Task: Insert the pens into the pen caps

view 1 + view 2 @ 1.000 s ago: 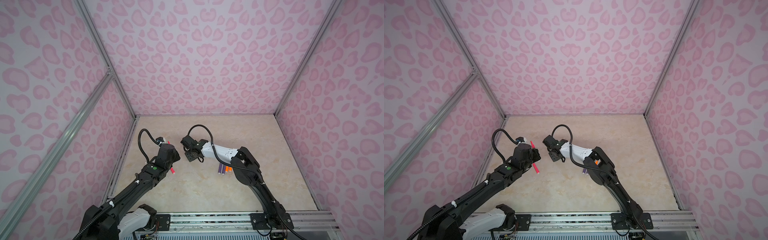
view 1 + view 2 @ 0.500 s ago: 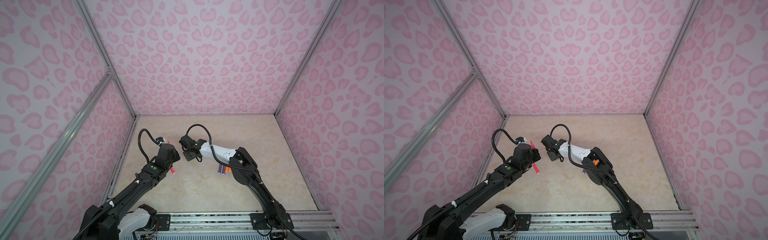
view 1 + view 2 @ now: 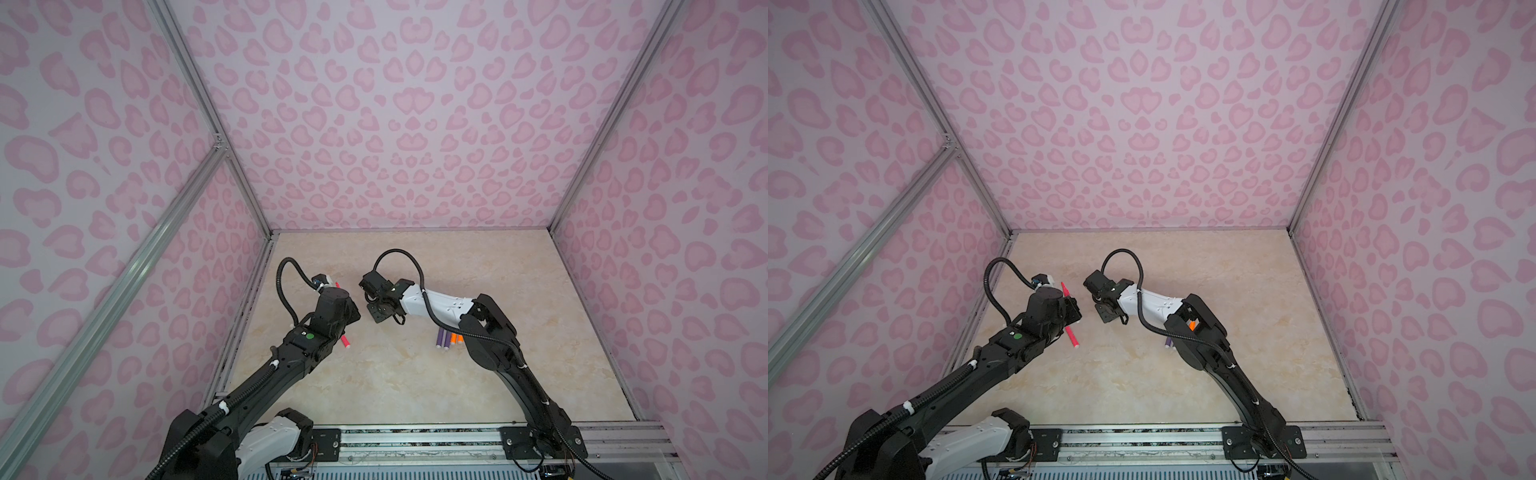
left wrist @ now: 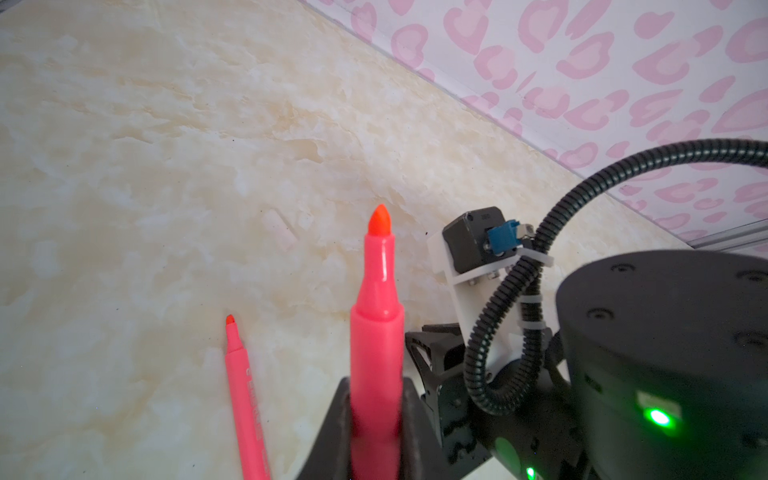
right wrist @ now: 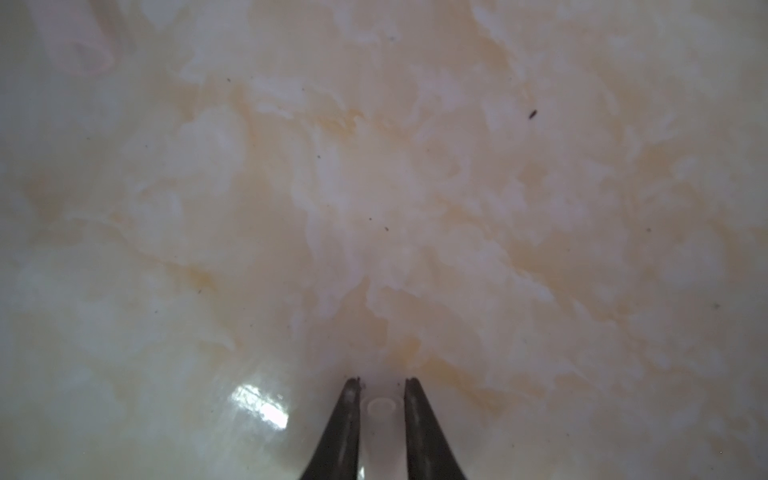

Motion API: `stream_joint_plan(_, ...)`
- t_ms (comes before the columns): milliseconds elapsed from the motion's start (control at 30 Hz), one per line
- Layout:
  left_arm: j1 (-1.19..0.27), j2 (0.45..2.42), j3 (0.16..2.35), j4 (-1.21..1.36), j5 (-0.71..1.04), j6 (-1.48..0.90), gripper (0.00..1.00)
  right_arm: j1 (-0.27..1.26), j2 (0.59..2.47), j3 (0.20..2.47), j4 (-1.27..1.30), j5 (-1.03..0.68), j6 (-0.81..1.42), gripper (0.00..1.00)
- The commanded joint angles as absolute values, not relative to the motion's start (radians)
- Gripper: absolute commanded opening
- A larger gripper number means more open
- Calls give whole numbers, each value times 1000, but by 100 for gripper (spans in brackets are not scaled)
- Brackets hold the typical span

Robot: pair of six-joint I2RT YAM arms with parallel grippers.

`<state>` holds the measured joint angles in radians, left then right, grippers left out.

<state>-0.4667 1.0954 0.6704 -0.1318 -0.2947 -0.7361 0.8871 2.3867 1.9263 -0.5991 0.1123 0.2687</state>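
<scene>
The left claw [image 4: 376, 390] is clamped on a pink-red pen [image 4: 376, 316], held off the counter [image 4: 166, 145] with its pointed tip free. The right claw [image 5: 380, 384] stands narrow down at the counter, its jaws against both sides of a clear cap [image 5: 380, 409]. The step in hand looks like securing that cap, so the pinch should be gentle and square, since a smooth little tube could squirt out. Then lift it straight and line its ringed end up with the pen's tip.
</scene>
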Motion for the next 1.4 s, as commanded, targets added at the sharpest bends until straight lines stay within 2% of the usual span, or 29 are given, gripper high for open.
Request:
stream_joint_plan(0, -466, 1097, 668, -116, -296, -746, 3, 886, 2388, 1913, -659, 108, 263, 23)
stream_joint_plan(433, -465, 1098, 670, -117, -295, -746, 3, 886, 2392, 1914, -664, 105, 264, 24)
stream_joint_plan(833, -465, 1094, 668, -113, -291, -747, 3, 883, 2363, 1883, -639, 109, 286, 7)
stream_joint_plan(933, -466, 1079, 647, -44, -204, -710, 3, 876, 2273, 1792, -559, 104, 317, 0)
stream_joint_plan(1133, -501, 1016, 583, 183, 21, -605, 3, 828, 1942, 1451, -318, 111, 435, 0)
stream_joint_plan(1233, -586, 1010, 593, 261, 59, -531, 3, 775, 1738, 1255, -173, 78, 505, 0)
stream_joint_plan(1367, -773, 1071, 649, 304, 90, -387, 3, 723, 1493, 1028, -25, 73, 592, 0)
